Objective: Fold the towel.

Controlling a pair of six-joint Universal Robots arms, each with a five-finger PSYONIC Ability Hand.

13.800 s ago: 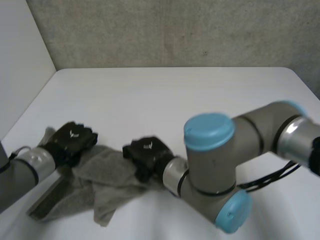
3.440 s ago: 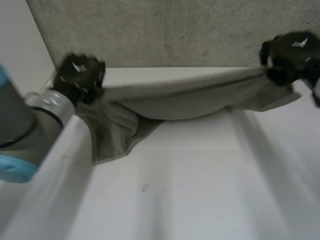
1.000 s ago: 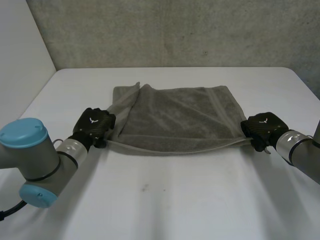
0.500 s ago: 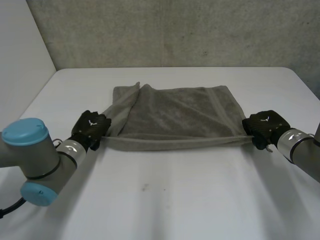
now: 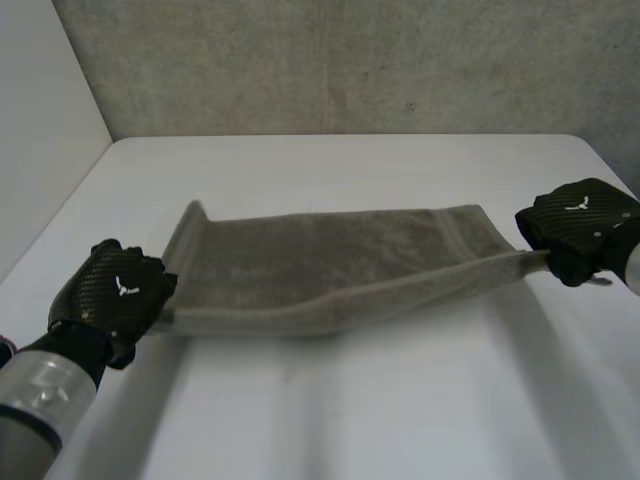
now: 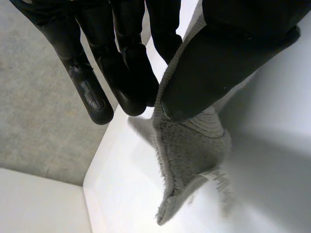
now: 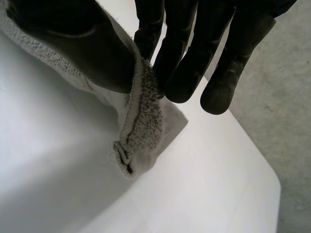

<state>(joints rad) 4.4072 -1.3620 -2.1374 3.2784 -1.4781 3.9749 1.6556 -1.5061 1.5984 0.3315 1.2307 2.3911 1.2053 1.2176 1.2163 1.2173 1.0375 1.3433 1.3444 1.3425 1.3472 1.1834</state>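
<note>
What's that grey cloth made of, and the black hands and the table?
The towel looks like grey terry cloth, probably cotton: looped, fuzzy pile and a stitched hem. The left hand and right hand seem hard black plastic or rubber, faintly glossy. The table is smooth matte white, perhaps laminate.

1. The towel [image 5: 330, 262] is grey terry cloth, drawn out as a long strip between the two hands.
2. One near corner is pinched between the left hand's [image 5: 112, 295] fingers [image 6: 129, 73] and thumb, with a short tip hanging below the fingertips.
3. The other near corner is pinched between the right hand's [image 5: 578, 228] fingers [image 7: 177, 63] and thumb, its hemmed tip dangling.
4. The near edge dips slightly midway between the fingers.
</note>
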